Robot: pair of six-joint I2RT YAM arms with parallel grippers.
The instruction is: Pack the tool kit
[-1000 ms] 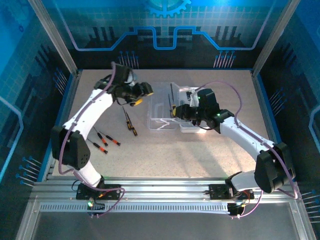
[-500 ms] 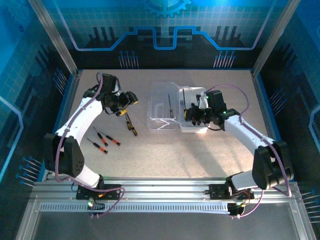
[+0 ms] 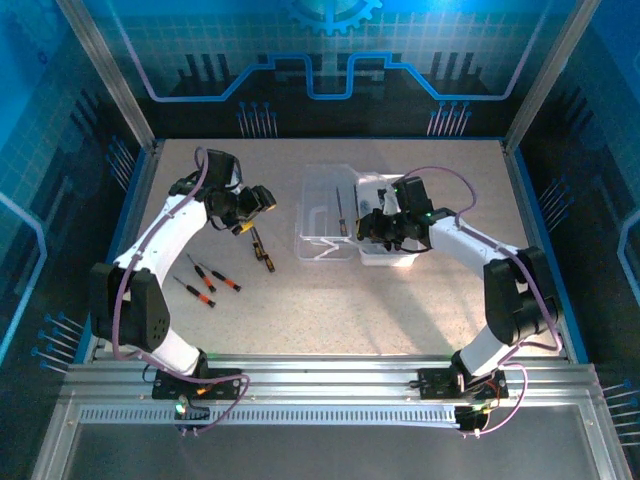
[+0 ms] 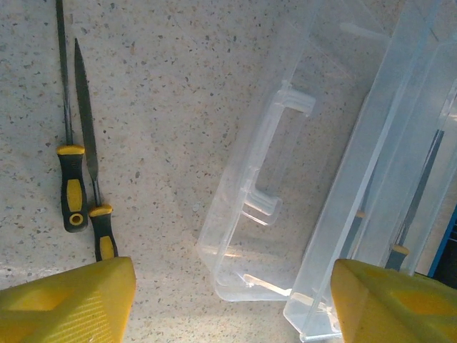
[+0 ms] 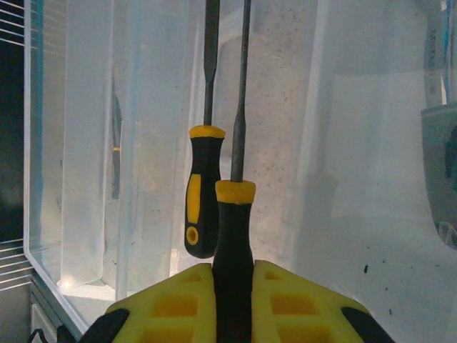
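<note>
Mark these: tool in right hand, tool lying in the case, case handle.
held tool [image 5: 234, 229]: right wrist view, black handle below yellow collar.
tool in the case [image 5: 202, 214]: right wrist view, mid-handle.
case handle [image 4: 296, 100]: left wrist view, upper end.

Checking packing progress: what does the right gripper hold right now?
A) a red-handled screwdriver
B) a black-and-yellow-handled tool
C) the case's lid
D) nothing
B: the right wrist view shows the right gripper shut on a black-and-yellow-handled tool, with the clear case behind it.
</note>
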